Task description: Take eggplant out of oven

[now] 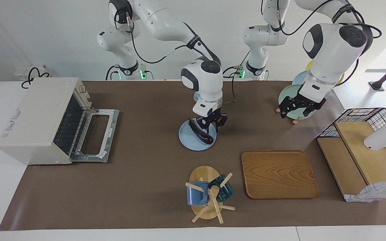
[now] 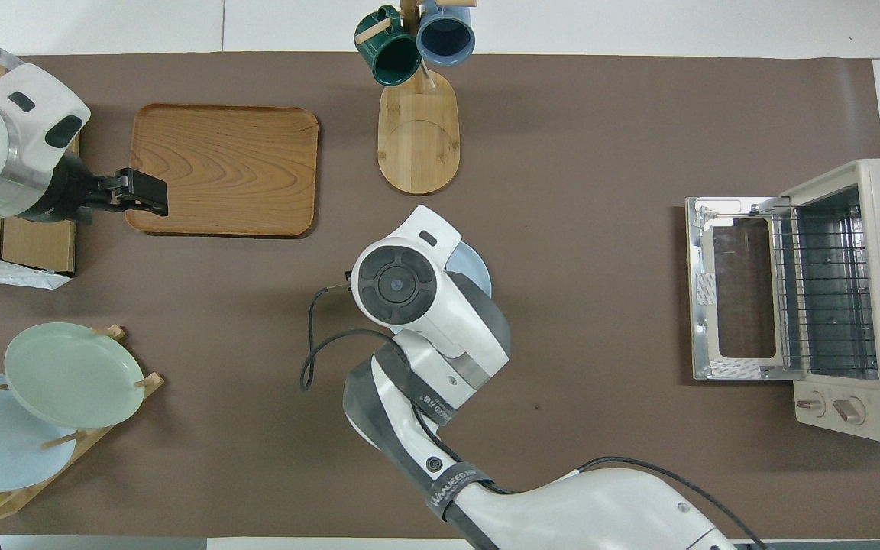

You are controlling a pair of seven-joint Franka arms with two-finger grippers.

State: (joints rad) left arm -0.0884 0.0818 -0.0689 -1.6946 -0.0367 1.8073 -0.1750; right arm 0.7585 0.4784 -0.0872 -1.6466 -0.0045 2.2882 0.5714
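the eggplant lies on a pale blue plate near the middle of the surface, well apart from the oven. it runs diagonally across the plate, one end raised toward the right claw, the other end resting near the plate's rim. the right claw hangs directly over the plate, its tips just beside the raised part of the eggplant; whether the fingers are parted or closed, and whether they touch the eggplant, cannot be told. in the overhead view the right arm covers the eggplant and most of the plate.

the oven stands at the right arm's end of the surface, door folded down flat, wire rack visible inside.

the left claw waits, raised over the edge of the wooden tray, fingers slightly parted, holding nothing.
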